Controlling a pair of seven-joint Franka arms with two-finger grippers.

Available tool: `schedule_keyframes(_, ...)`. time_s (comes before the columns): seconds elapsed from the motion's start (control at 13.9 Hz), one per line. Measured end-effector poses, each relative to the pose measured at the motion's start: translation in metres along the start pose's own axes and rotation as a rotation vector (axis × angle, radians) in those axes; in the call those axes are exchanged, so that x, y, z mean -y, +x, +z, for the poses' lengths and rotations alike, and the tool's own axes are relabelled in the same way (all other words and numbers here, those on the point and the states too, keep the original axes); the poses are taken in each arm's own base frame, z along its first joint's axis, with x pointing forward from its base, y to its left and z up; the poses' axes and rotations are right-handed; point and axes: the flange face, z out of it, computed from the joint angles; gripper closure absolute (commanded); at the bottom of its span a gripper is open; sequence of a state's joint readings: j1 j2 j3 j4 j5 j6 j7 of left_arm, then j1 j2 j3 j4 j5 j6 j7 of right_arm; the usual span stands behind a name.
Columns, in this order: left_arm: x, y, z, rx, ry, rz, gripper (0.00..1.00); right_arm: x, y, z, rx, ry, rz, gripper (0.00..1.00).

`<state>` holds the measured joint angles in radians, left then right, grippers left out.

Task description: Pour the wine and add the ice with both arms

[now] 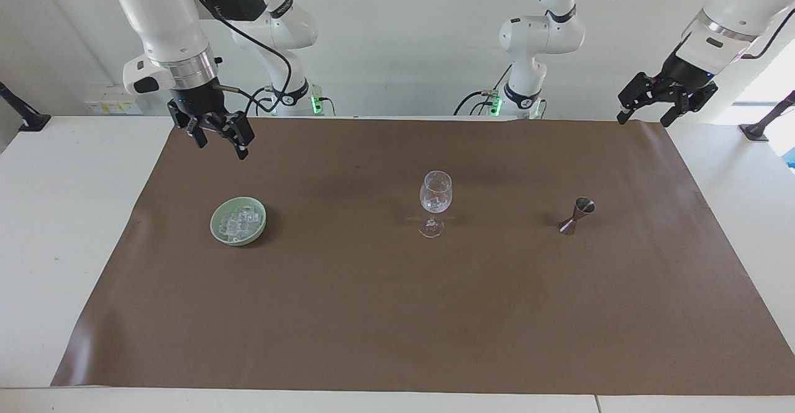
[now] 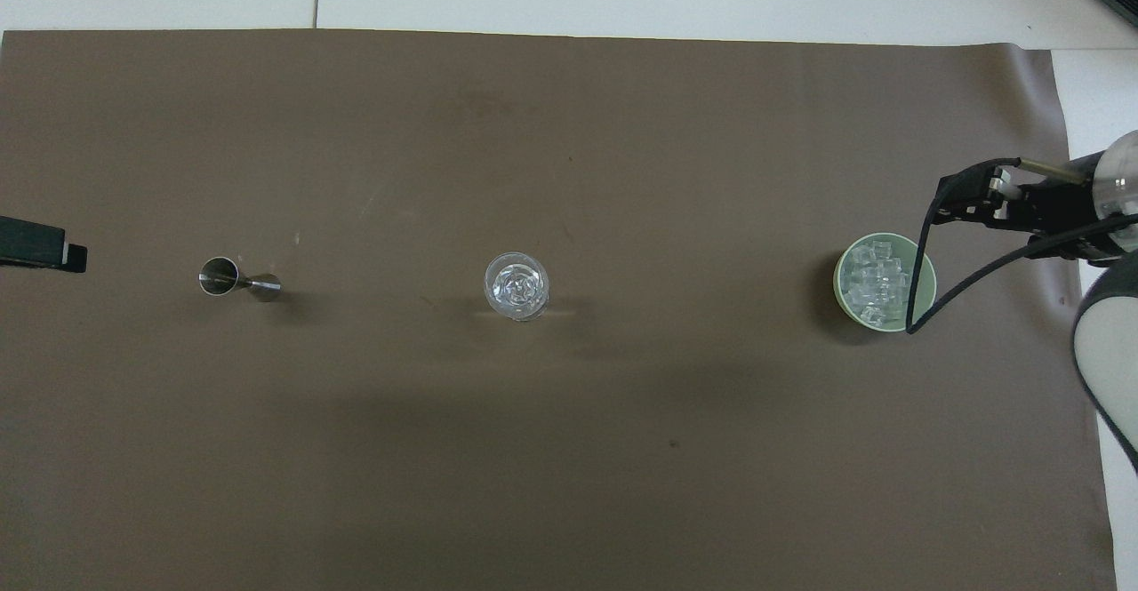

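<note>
Facing view: the right gripper (image 1: 220, 139) hangs open and empty over the brown mat (image 1: 397, 313) near the right arm's end of the counter (image 1: 56, 214); the left gripper (image 1: 643, 110) hangs open and empty at the left arm's end. Ice (image 1: 238, 222) fills a green bowl (image 1: 217, 230); the wine glass (image 1: 435, 200) stands mid-mat, with a jigger (image 1: 576, 214) beside it.

Overhead view: ice (image 2: 876, 284) lies heaped in the bowl (image 2: 925, 280), well apart from the wine glass (image 2: 516, 286).

white table (image 1: 68, 214), brown mat (image 1: 397, 313) spread directly on it.
</note>
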<state>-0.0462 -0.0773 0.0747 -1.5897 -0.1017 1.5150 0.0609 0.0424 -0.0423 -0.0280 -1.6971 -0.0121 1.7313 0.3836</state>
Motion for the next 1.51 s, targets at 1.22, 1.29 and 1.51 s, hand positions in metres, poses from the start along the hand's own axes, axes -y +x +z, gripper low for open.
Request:
schedule_keyframes(1.22, 0.0, 0.0, 0.0, 0.0, 0.0, 0.0, 0.0, -0.027, -0.001, -0.017, 0.068, -0.017, -0.09, 0.0)
schedule_keyframes(1.29, 0.0, 0.0, 0.0, 0.0, 0.0, 0.0, 0.0, -0.027, -0.001, -0.021, 0.064, -0.015, -0.09, 0.0)
schedule_keyframes(1.51, 0.0, 0.0, 0.0, -0.002, 0.0, 0.0, 0.0, -0.025, -0.001, -0.027, 0.064, 0.011, -0.089, 0.0)
